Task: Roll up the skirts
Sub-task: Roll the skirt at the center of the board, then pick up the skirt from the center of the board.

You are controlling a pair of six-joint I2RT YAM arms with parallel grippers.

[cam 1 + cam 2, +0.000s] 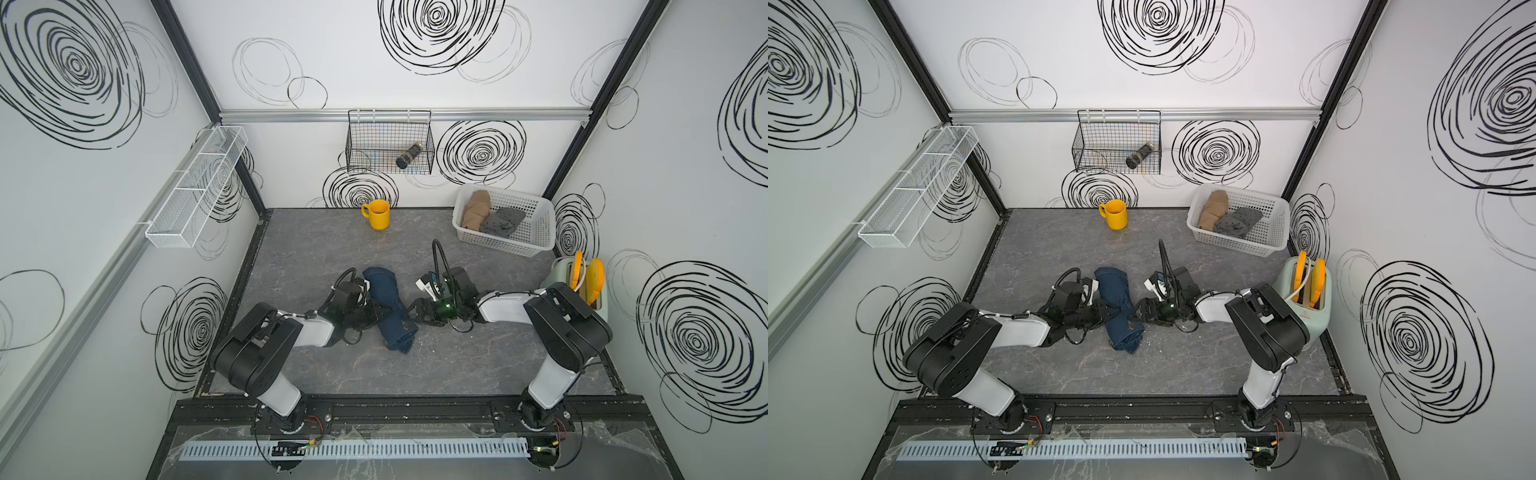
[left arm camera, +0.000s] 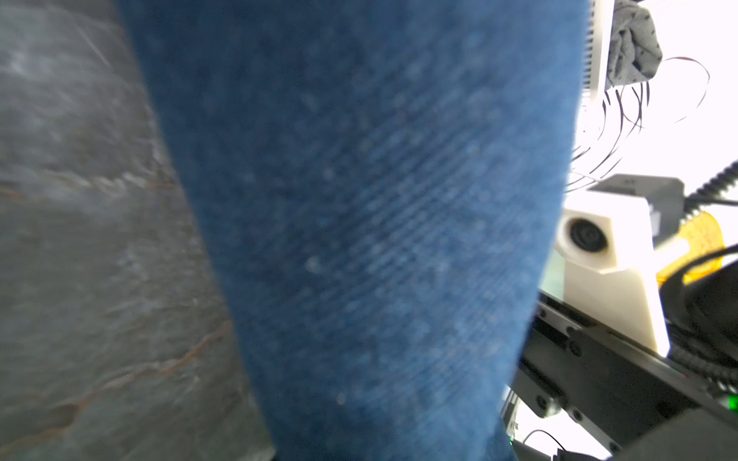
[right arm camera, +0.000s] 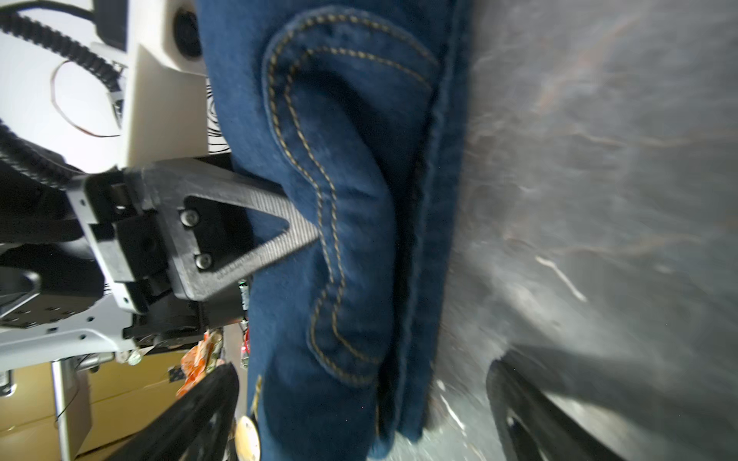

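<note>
The denim skirt [image 1: 384, 289] lay rolled on the table [image 1: 316, 374], its middle clamped in my left claw [image 1: 379, 311]. My right claw [image 1: 417, 312] sat just beside the denim, jaws spread wide, gripping nothing. Well beyond that claw, the tan skirt [image 1: 473, 210] and the dotted grey skirt [image 1: 500, 222] lay in the white basket [image 1: 536, 232].

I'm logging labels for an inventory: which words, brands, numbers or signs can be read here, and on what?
Nothing is legible.
Pale green plastic toaster: small dark mark on its body, too small to read.
Dark blue denim skirt: tan pocket stitching only, no lettering.
</note>
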